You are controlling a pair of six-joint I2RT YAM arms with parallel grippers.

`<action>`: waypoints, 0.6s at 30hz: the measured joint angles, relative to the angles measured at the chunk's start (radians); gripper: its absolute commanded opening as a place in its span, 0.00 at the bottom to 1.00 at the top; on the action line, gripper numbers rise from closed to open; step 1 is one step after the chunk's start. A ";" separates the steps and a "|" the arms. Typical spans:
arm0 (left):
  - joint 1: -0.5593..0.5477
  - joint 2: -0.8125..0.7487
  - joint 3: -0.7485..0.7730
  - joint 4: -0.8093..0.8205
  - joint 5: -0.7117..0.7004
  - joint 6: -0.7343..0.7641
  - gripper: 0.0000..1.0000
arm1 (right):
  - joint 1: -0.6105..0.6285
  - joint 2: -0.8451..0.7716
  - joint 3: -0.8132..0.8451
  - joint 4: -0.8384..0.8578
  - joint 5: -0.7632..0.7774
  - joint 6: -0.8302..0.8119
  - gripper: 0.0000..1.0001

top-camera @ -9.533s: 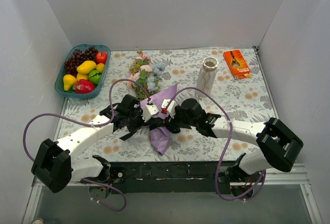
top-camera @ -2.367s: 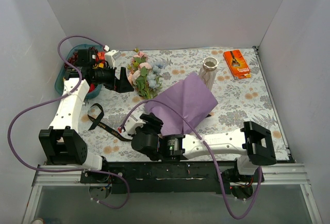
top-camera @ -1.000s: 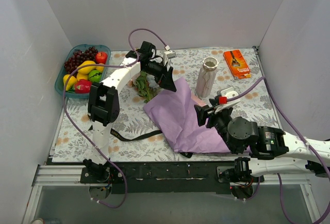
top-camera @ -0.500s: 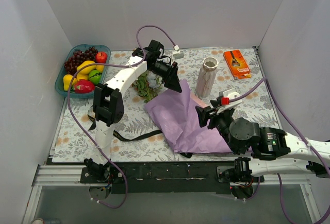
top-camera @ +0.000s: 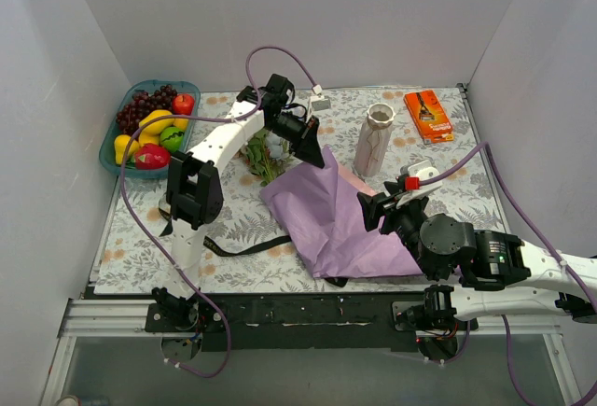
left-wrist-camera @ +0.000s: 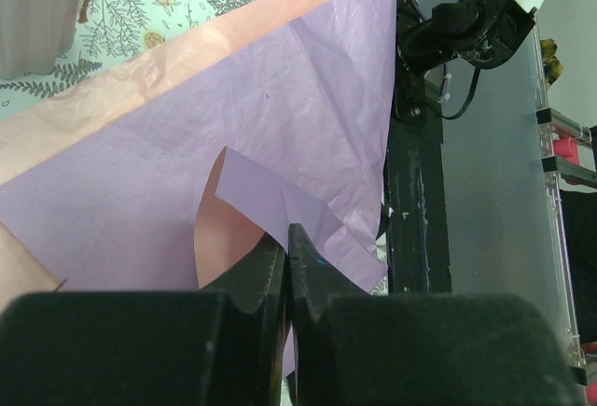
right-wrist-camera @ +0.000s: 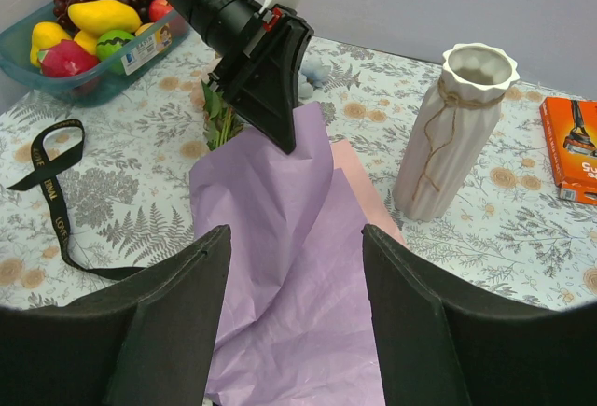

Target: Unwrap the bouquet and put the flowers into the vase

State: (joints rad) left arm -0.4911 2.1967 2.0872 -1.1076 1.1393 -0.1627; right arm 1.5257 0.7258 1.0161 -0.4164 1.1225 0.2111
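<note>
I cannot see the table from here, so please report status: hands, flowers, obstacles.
Left hand shut on wrapping paper corner; right hand open over it. Flowers lie flat, not in vase. Ribbon off; vase mouth clear.

Lab booth, plain white walls (top-camera: 298, 23)

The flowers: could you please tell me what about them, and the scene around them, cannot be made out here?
Blooms of the flowers: top view, mostly hidden behind the left arm; mainly stems show.
Vase: left wrist view, cut off by the upper left corner.
Whether the left end effector really pinches the purple paper: left wrist view, its closed fingers cover the contact.
</note>
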 measured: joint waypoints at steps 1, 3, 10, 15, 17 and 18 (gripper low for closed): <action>0.000 -0.006 0.000 -0.013 -0.005 0.010 0.00 | 0.000 0.000 0.000 0.000 0.000 0.000 0.66; 0.000 -0.023 0.000 -0.037 -0.011 0.031 0.02 | 0.000 -0.001 0.000 0.000 0.000 0.000 0.66; 0.011 -0.244 -0.112 -0.157 -0.035 0.221 0.00 | 0.000 -0.012 0.000 0.000 0.000 -0.004 0.67; 0.025 -0.595 -0.399 -0.173 -0.069 0.379 0.00 | 0.000 -0.024 -0.014 0.010 -0.001 -0.008 0.68; 0.030 -0.729 -0.506 -0.164 -0.095 0.414 0.00 | 0.000 -0.027 -0.024 0.014 0.000 -0.013 0.68; 0.031 -0.782 -0.541 -0.163 -0.111 0.430 0.00 | 0.000 -0.028 -0.026 0.018 -0.001 -0.017 0.69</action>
State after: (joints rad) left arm -0.4599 1.4147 1.5463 -1.2705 1.0286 0.2672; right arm 1.5257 0.6975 0.9897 -0.3981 1.1217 0.1944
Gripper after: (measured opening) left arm 0.010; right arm 0.681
